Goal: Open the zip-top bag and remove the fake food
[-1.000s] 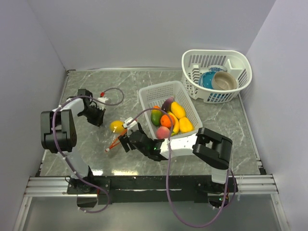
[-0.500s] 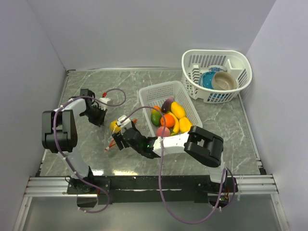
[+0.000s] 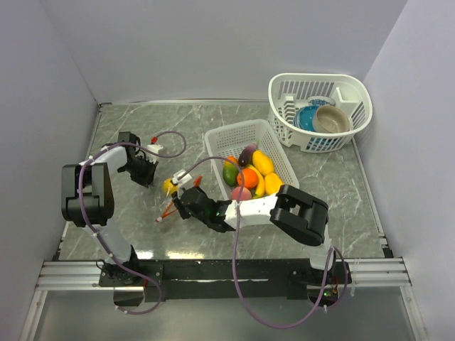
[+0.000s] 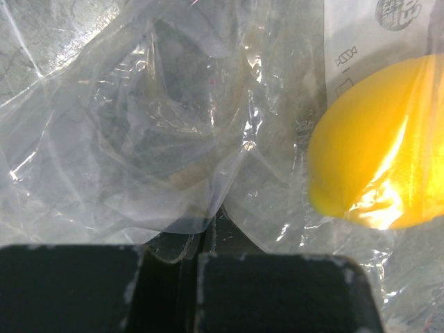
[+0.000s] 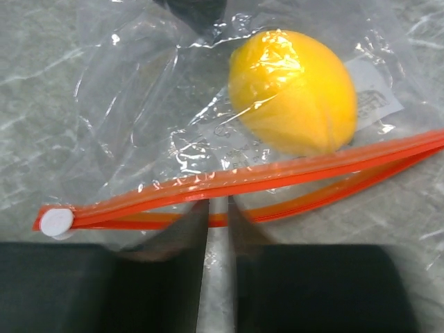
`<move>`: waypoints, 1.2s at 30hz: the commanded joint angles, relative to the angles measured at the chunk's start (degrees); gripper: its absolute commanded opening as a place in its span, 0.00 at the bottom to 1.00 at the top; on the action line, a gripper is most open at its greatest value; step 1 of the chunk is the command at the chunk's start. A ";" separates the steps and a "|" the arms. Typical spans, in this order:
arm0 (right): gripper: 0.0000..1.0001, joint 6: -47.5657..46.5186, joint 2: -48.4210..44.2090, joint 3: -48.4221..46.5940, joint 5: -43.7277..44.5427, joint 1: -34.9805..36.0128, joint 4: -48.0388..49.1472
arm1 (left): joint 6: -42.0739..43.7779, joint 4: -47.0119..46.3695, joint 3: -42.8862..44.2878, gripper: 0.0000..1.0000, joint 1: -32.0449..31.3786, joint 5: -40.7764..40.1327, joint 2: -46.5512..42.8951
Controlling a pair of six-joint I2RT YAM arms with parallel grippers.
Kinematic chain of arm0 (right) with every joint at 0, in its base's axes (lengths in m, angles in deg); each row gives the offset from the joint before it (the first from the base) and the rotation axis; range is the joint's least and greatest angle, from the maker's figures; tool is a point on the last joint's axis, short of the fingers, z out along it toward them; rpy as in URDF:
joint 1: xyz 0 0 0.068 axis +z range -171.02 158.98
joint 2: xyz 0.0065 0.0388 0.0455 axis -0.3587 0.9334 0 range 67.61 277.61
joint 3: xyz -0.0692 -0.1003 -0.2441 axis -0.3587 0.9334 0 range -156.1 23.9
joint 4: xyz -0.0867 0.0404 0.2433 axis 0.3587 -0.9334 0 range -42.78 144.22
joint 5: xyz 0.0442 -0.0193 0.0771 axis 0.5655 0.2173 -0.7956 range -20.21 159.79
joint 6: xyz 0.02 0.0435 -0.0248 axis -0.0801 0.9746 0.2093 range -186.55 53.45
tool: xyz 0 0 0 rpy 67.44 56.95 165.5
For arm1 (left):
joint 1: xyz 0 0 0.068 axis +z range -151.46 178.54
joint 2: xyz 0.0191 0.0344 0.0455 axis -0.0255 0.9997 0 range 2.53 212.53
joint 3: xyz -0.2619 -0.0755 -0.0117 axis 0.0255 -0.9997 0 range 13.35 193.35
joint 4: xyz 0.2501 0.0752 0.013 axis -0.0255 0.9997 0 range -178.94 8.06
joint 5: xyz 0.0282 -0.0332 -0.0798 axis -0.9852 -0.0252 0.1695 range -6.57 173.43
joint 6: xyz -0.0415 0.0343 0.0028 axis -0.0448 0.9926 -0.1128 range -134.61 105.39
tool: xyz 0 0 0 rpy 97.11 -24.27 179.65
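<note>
Left of the desk's middle, somewhat toward the near edge, the zip-top bag [image 5: 132, 104] lies between the two arms. One yellow fruit [image 5: 295, 90] is inside it, just behind the orange zip strip [image 5: 277, 170].

The left gripper [image 4: 196, 253] has its fingers pressed together on a fold of the clear film at the bag's closed end. The right gripper [image 5: 218, 215] has its fingers nearly touching at the near track of the strip, slightly open around that lip. The two tracks stand apart toward one end, so the mouth looks partly open.

The film is thin, crinkly and slick. It should weigh next to nothing, crumple rather than resist, and slide out of a light pinch. The stiffer strip is the better hold.

The fruit looks hard, glossy and rounded. It will likely roll or squirt from the pads unless it is gripped across its widest part.

The white basket [image 3: 217, 145], just right of the desk's middle, holds other fruit.
</note>
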 commanded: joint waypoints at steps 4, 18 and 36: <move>0.86 -2.49 1.15 -5.35 -1.20 -2.74 1.56 | 2.00 0.89 -1.15 0.01 -0.23 0.15 -1.32; 0.97 -3.99 9.76 -15.63 -3.31 -5.91 -0.99 | 2.97 2.21 -0.44 0.01 -0.23 1.47 -0.35; 0.99 -2.58 18.12 -24.78 -6.30 -5.03 -4.77 | 3.05 4.14 1.05 0.01 -1.46 5.94 1.14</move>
